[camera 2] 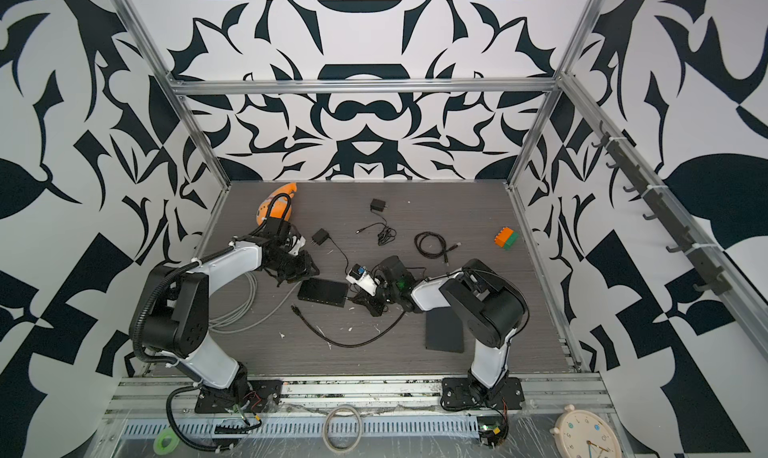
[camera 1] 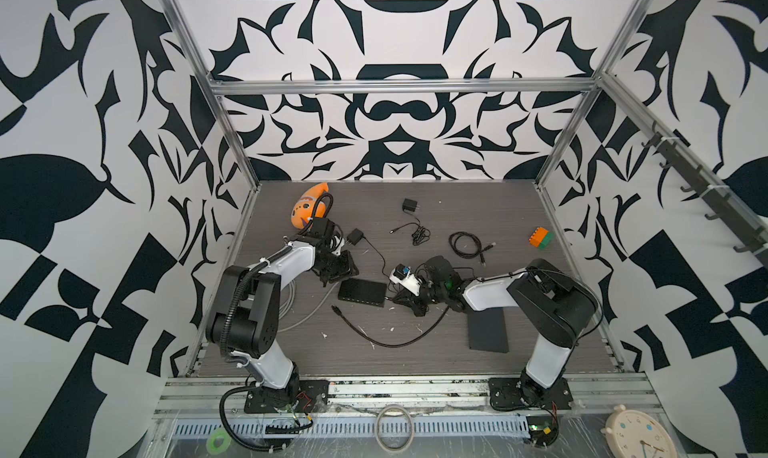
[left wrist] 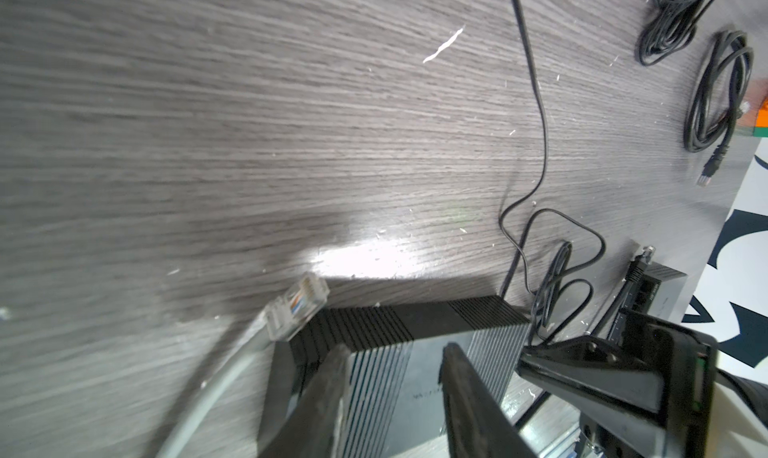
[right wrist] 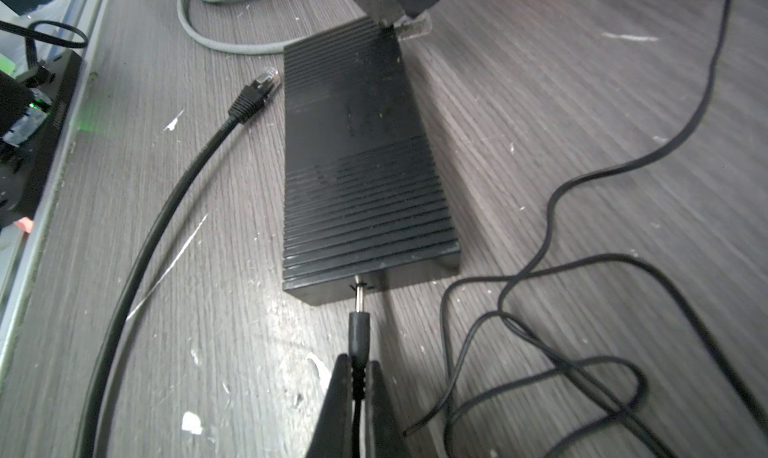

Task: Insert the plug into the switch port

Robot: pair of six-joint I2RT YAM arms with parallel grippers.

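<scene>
Grey table (camera 1: 436, 360) with a wood-line look sits between black-and-white walls. Low in the right wrist view, your right gripper (right wrist: 359, 360) is pinched tight on the plug (right wrist: 359, 323). The plug is a thin, round black stick with rubbery ridges at its back. Its shiny metal tip touches the small round hole in the near end of the switch (right wrist: 365, 165), and most of the metal shows outside. You see the switch (camera 1: 362, 290) (camera 2: 323, 292) as a flat black box with many thin ridges on top, near the middle of both top views. Your left gripper (left wrist: 395, 348) is partly open at the lower middle of the left wrist view. Its two dark fingers (left wrist: 328, 393) touch the switch's far end. A grey cable (left wrist: 216, 377) with a clear plastic tip lies just beside them.
</scene>
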